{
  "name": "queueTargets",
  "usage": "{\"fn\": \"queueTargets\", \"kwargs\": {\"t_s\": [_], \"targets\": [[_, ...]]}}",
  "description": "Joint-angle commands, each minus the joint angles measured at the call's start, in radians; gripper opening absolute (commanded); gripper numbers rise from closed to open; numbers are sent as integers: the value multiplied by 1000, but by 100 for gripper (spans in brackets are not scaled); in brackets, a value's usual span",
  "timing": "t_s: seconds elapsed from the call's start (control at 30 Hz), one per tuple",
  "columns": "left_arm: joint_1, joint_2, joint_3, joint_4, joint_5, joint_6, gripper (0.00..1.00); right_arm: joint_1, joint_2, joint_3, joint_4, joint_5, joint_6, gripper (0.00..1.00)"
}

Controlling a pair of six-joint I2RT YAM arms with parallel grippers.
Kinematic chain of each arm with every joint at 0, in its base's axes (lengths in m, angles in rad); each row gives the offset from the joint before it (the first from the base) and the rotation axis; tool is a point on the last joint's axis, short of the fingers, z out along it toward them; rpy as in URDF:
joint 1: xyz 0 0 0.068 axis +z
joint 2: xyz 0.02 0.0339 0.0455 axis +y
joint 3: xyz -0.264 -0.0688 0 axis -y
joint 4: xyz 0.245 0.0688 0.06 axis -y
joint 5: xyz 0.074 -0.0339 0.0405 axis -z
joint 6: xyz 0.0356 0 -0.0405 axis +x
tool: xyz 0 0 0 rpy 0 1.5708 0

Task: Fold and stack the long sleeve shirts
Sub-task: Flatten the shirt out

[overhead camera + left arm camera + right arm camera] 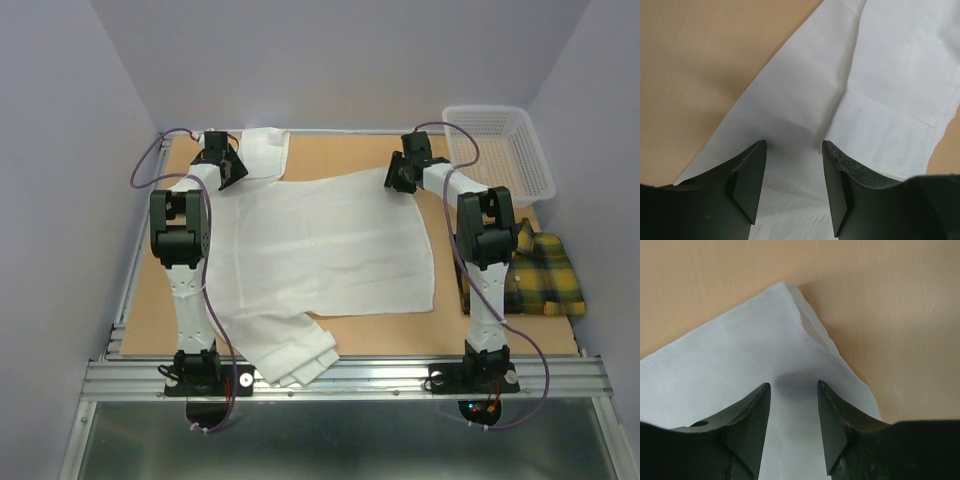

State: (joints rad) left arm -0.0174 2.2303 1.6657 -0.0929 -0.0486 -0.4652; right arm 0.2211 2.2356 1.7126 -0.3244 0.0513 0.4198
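Top external: two shirts point(330, 245), one basket point(500, 155)

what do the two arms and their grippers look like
Both match. The left arm and right arm have white links, boxy black joints and black bases. A thin purple cable loops along each. The left gripper and right gripper each have two matte black, wedge-shaped fingers that taper towards the tips.

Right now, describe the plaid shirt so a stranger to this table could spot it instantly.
Find the wooden tabletop and go to its right edge. There, nearer the table's front edge than the white mesh basket, lies the plaid shirt. It alone is yellow-and-dark checked; the white shirt spread mid-table is plain.
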Motion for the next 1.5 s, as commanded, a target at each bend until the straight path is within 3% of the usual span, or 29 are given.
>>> {"fn": "queueTargets", "kwargs": {"t_s": [0.0, 0.33, 0.47, 0.63, 0.73, 1.0, 1.17, 1.3, 1.47], "targets": [[8, 69, 77, -44, 3, -12, 60, -32, 67, 83, 19, 13, 16, 49], [60, 152, 268, -77, 42, -30, 61, -69, 151, 232, 18, -13, -9, 50], [60, 82, 270, -59, 43, -21, 65, -69, 104, 245, 18, -25, -53, 56], [62, -125, 217, -53, 56, -6, 74, -69, -26, 179, 18, -79, -92, 66], [60, -287, 128, -82, -8, -45, 80, -68, -154, 78, 16, -111, -96, 74], [59, -777, -415, -79, -30, -82, 97, -65, -528, -329, 4, -134, -87, 93], [59, -977, -660, -192, -14, -33, 98, -66, -750, -537, -48, -159, -102, 94], [56, -1190, -843, -254, -13, -82, 94, -65, -876, -704, -96, -173, -119, 91], [54, -1276, -975, -305, -4, -138, 92, -66, -952, -824, -97, -263, -7, 82]]}}
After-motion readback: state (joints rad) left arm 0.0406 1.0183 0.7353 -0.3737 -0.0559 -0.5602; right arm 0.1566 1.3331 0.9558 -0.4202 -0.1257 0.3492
